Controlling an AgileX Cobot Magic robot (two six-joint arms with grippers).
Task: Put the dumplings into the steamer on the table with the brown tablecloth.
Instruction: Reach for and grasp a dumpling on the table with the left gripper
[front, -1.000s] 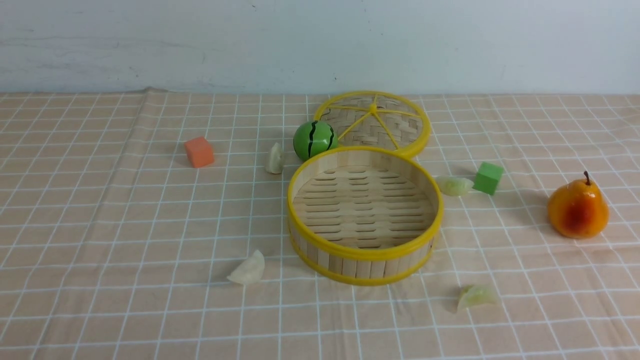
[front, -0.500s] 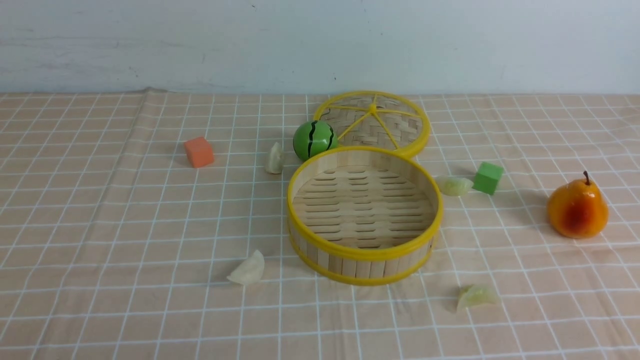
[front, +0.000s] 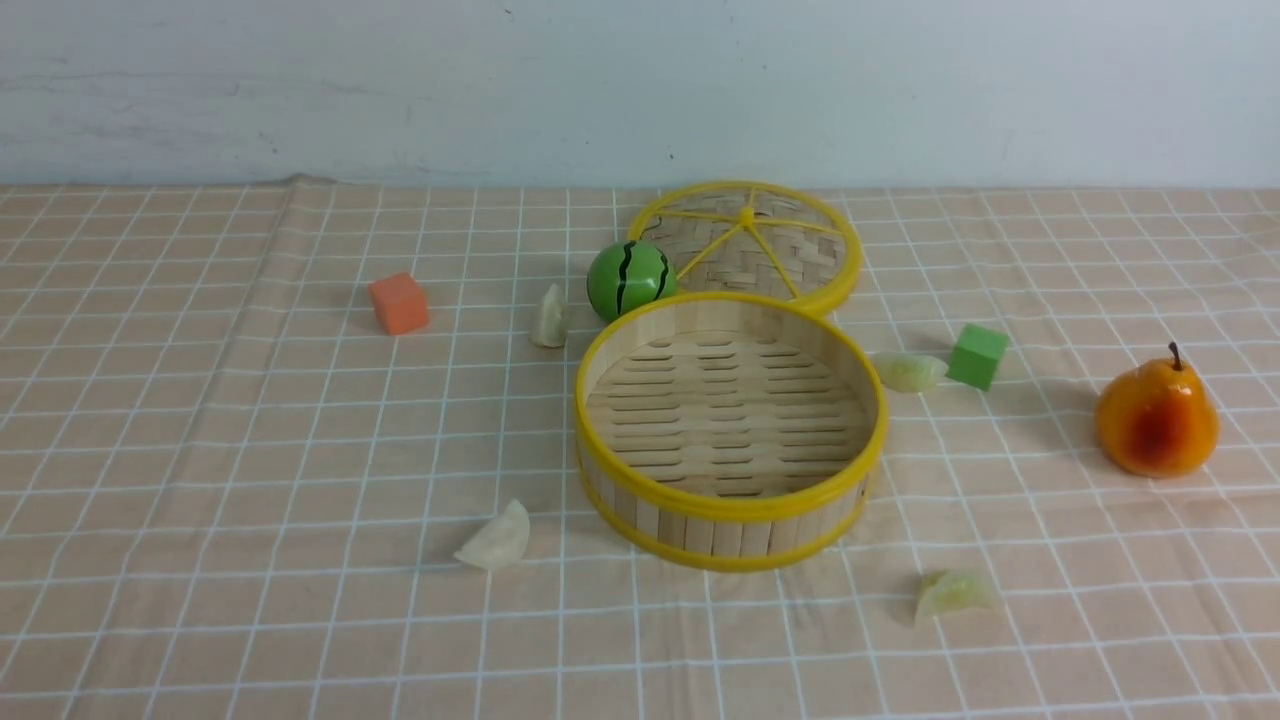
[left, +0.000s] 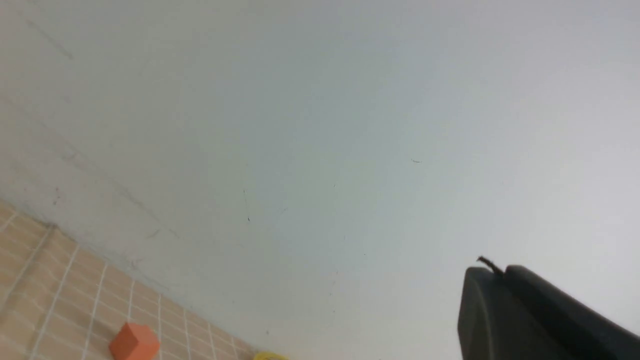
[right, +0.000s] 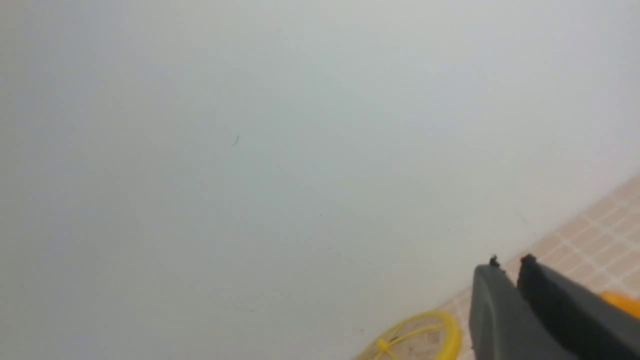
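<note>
Brown tablecloth (front: 200, 450) lay wrinkly — four dumplings (front: 495, 540) sat on it around the steamer (front: 730, 510). Left gripper (left: 502, 272) and right gripper (right: 517, 267) both looked pressed together.

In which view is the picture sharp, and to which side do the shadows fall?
Front view: sharp and evenly lit; the orange-red toy pear and small green cube cast soft shadows toward the left. Left wrist view: mostly blank wall, the orange cube slightly soft. Right wrist view: hazy, the woven yellow-rimmed lid blurred.
</note>
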